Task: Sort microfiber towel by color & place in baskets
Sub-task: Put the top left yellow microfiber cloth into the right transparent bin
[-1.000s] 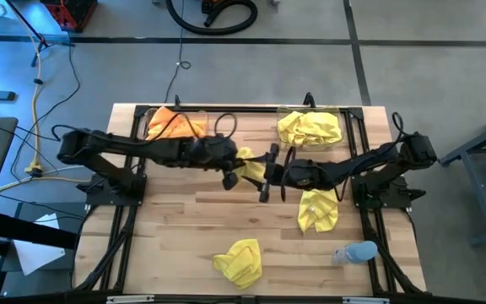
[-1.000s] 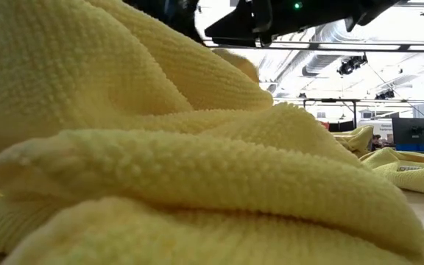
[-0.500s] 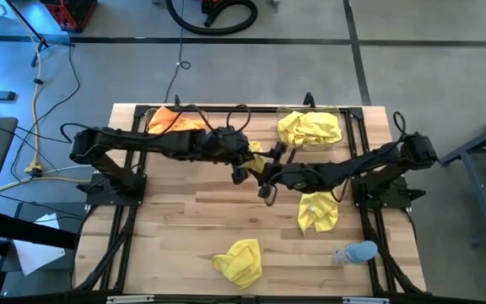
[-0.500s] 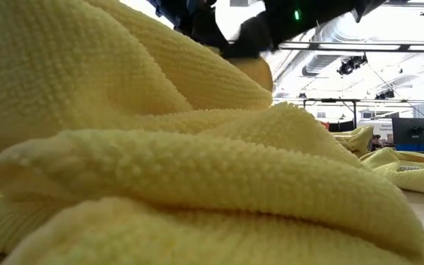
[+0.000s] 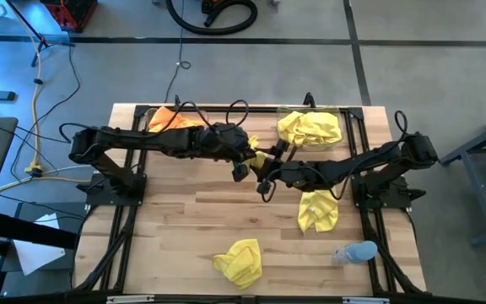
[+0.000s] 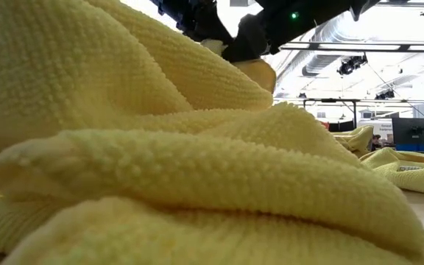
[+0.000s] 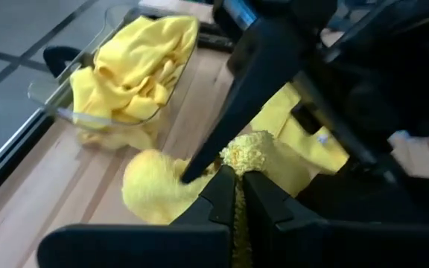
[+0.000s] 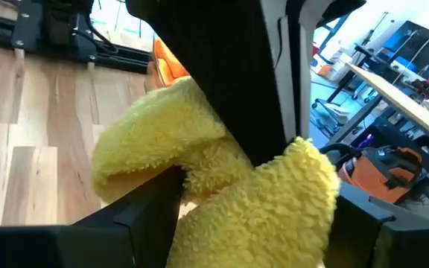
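Grey concrete floor with dark seams, black cable coil, yellow cord, ceiling ducts.

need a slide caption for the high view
Both grippers, left and right, meet mid-table on one yellow towel, between an orange-filled basket and a yellow-filled basket.

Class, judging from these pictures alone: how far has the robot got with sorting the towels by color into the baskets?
Done: an orange towel lies in the left basket, yellow towels in the right basket.
In hand: the left gripper clamps one held yellow towel mid-table, the right gripper part open around it.
Left: two loose yellow towels, one near the right arm, one at the front edge.
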Controlling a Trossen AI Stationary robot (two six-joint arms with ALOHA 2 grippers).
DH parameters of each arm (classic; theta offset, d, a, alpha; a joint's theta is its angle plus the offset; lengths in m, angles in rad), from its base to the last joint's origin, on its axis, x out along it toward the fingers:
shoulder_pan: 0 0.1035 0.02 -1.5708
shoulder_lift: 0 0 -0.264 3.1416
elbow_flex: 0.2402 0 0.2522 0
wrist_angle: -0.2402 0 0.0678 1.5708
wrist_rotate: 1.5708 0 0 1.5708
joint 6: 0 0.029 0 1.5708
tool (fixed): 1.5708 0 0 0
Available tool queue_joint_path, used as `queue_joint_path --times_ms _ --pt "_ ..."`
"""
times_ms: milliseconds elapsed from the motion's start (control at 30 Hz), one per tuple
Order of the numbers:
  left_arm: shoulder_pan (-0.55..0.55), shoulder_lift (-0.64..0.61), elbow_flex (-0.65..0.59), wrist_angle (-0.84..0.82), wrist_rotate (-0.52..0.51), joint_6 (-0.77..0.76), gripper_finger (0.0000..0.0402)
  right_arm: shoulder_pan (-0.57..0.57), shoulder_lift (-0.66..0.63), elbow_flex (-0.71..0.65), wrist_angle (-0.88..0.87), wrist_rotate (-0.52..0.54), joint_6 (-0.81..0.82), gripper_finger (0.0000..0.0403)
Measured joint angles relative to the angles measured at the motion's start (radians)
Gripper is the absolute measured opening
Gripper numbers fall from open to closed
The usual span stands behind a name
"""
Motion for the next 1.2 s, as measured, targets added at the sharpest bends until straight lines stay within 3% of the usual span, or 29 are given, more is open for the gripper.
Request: queue_joint_path --times_ms 167,433,633,833,1033,1200 --pt "-0.003 0.0 0.0 0.023 0.013 0.0 0.0 -0.011 0.0 0.0 -0.006 -0.001 0.017 0.0222" --pt "-0.003 -0.004 -0.002 0.024 0.015 0.0 0.0047 -0.011 0.0 0.0 -0.038 0.0 0.059 0.0019" --pt "0.018 -0.041 -0.003 -0.022 0.007 0.052 0.0097 -0.011 -0.006 0.0 -0.104 0.057 0.11 0.0038" --pt "0.027 -0.129 -0.039 -0.148 -0.091 0.022 0.011 -0.031 -0.1 0.0 -0.315 0.104 0.268 0.0007" --pt "-0.017 -0.23 -0.285 -0.032 -0.154 -0.037 0.0108 -0.099 -0.271 0.0 -0.502 0.104 0.42 0.0006" --pt "-0.056 -0.336 -0.515 0.088 -0.155 -0.124 0.0108 -0.244 -0.382 0.0 -0.639 0.076 0.562 0.0005"
